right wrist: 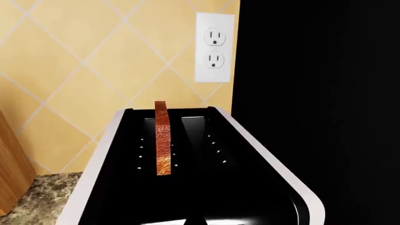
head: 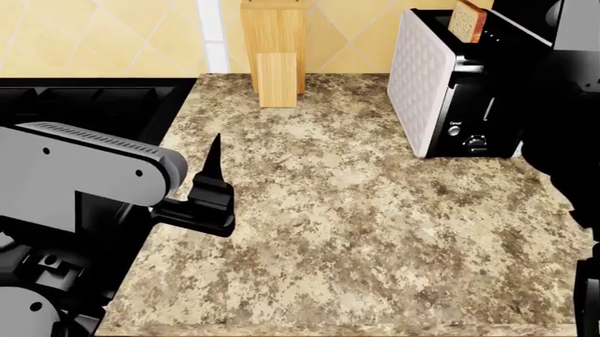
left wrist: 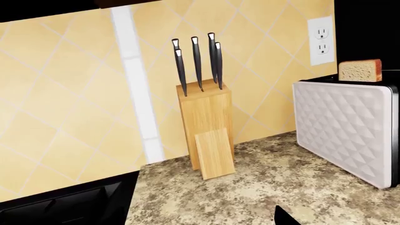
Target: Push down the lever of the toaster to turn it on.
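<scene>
The toaster [head: 417,84] stands at the back right of the counter, with white dimpled sides and a black top. A slice of bread [head: 466,20] sticks up from one slot. Its black end panel [head: 473,112] faces me, showing a thin vertical slot and small silver knobs. I cannot make out the lever. My black right arm [head: 563,105] covers the toaster's right end. In the right wrist view the right gripper [right wrist: 200,221] shows as a single dark tip over the near end of the toaster [right wrist: 187,187], shut. My left gripper [head: 213,168] hovers open over the counter's left part, holding nothing.
A wooden knife block [head: 272,49] with several black-handled knives [left wrist: 198,61] stands against the tiled wall, left of the toaster. A black cooktop [head: 94,98] borders the speckled counter [head: 356,225] on the left. A white wall outlet [right wrist: 214,47] sits behind the toaster.
</scene>
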Motion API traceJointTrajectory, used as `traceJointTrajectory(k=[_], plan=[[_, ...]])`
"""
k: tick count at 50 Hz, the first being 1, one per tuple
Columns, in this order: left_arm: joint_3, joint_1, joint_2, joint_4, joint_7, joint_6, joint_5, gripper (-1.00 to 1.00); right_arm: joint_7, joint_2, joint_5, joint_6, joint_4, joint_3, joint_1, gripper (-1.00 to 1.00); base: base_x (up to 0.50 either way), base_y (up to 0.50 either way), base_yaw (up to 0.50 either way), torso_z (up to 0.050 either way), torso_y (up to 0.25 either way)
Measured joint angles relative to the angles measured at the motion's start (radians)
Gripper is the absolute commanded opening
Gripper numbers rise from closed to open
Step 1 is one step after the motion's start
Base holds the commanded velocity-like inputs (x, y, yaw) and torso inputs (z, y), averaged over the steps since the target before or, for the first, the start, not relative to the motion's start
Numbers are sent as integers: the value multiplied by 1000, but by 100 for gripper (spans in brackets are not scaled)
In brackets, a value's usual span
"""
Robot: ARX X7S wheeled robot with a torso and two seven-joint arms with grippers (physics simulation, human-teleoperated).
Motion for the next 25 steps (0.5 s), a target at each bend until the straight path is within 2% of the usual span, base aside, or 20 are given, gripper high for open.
traceJointTrajectory(k=[25], plan=[[12,-2,-5,0,-2,11,5,100,-12,12,-7,55,-17,-8,-7,-100,-1,0,-1,-1,0]])
